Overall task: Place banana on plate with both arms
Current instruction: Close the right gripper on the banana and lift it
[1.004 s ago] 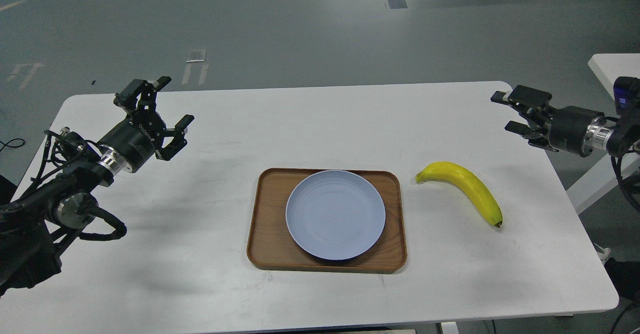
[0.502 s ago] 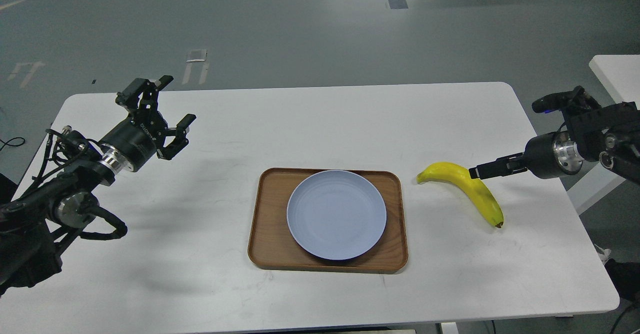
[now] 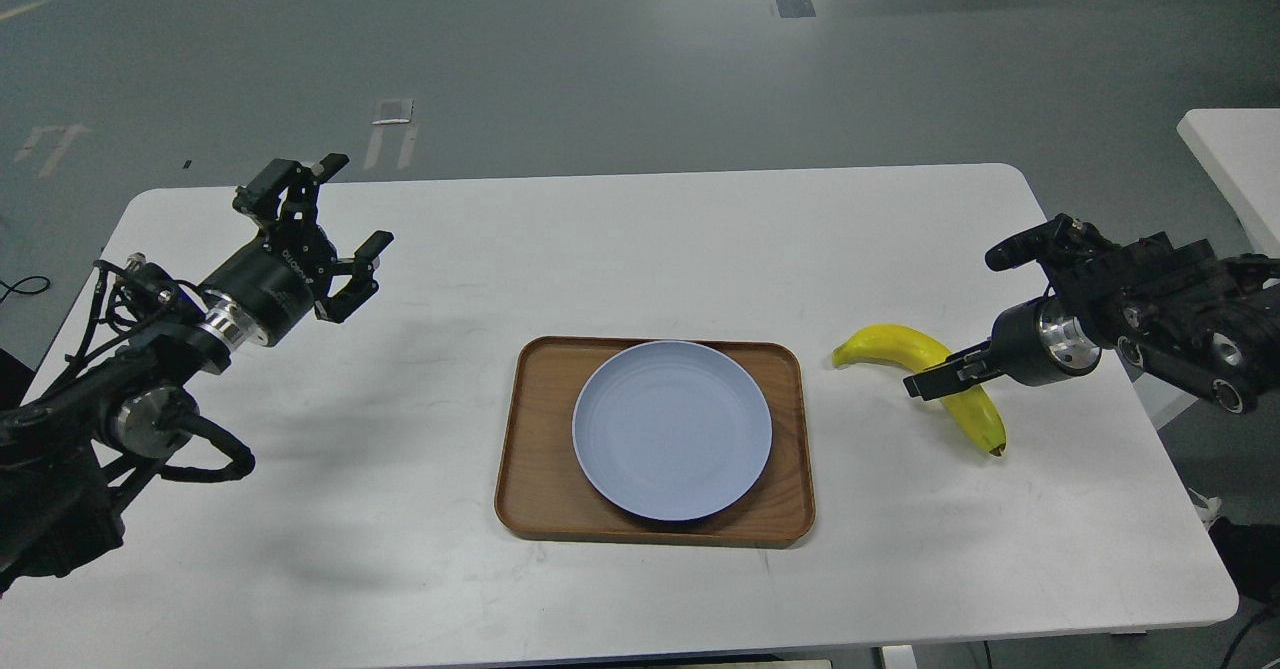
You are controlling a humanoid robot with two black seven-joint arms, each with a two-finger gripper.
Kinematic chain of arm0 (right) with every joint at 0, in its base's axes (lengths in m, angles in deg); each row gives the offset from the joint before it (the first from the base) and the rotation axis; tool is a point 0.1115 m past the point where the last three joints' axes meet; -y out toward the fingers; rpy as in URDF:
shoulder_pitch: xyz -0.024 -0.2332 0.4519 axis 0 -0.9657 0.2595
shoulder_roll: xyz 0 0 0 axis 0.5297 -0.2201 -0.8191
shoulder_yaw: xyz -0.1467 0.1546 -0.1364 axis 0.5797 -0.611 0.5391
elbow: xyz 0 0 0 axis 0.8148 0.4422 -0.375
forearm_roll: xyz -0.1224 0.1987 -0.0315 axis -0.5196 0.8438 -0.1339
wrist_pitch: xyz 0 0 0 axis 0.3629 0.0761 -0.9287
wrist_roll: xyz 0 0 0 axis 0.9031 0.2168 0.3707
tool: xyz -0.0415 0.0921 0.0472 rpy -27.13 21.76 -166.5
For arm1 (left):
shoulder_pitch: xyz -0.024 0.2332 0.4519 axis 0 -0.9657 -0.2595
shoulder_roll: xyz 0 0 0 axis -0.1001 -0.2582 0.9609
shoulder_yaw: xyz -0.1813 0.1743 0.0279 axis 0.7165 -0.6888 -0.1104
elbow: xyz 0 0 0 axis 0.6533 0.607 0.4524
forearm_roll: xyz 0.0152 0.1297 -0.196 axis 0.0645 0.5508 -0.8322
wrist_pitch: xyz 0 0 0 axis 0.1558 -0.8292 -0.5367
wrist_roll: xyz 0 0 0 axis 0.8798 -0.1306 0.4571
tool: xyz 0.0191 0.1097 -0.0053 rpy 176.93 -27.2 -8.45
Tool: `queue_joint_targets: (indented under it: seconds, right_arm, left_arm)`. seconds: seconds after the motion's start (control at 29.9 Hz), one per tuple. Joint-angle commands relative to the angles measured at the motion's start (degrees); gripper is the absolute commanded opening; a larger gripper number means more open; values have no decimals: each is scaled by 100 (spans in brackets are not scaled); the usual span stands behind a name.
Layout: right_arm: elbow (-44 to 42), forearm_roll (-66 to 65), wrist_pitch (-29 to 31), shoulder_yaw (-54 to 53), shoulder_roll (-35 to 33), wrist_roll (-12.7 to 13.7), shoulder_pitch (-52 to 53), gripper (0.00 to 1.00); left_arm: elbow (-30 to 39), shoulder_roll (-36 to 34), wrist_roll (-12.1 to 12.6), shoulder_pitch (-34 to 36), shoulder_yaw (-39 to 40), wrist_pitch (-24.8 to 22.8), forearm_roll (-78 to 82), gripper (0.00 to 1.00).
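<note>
The yellow banana [image 3: 890, 344] lies on the white table, right of the tray, with its dark tip toward me. The pale blue-grey plate [image 3: 672, 429] sits on a brown wooden tray [image 3: 535, 449] at the table's middle and has nothing on it. My right gripper [image 3: 925, 381] comes in from the right and sits over the banana's middle, hiding part of it. Its fingers are dark and seen side-on, so I cannot tell their spread. My left gripper [image 3: 357, 201] hovers open and empty over the table's far left, well away from the plate.
The white table [image 3: 640, 249] has rounded corners, and its right edge is close behind my right arm. A second white table corner [image 3: 1235, 144] stands at the far right. Grey floor lies beyond the table.
My right arm has swung down and leftward from above the table's right edge to the banana's middle, and its wrist has turned. The banana, the plate and my left arm have not moved.
</note>
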Motion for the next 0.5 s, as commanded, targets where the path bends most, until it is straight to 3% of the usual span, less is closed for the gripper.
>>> queue_joint_targets:
  seconds: [0.0,0.03,0.23,0.47]
  right_arm:
    - [-19,0,-5,59,22,1,7,18]
    - [-19,0,-5,59,22,1,7,11]
    - [25,9,4,59,-40,1,86,0]
    - [499,35,13,33,-347,1,683,0]
  left_arm:
    - [1,-33,1,-11,0,0,0,98]
    - [1,-34,1,-11,0,0,0,98]
    - [1,-34,1,-11,0,0,18,98]
    - [1,-42,1,15,9,0,18,98]
